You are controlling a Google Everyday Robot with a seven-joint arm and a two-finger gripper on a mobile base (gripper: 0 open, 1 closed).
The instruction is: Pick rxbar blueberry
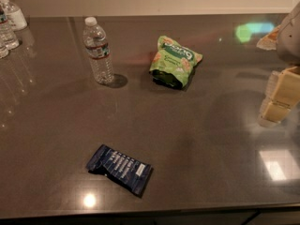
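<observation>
The rxbar blueberry (120, 168) is a small flat dark navy wrapper with white text. It lies flat on the grey countertop (197, 139) near the front edge, left of centre. My gripper (278, 99) is at the far right edge of the view, raised above the counter, with pale yellow fingers (274, 110) pointing down. It is far to the right of the bar and holds nothing that I can see.
A green snack bag (175, 61) lies at the back centre. A clear water bottle (98, 50) stands upright to its left. More bottles (9, 22) stand at the back left corner. The counter's front edge runs along the bottom.
</observation>
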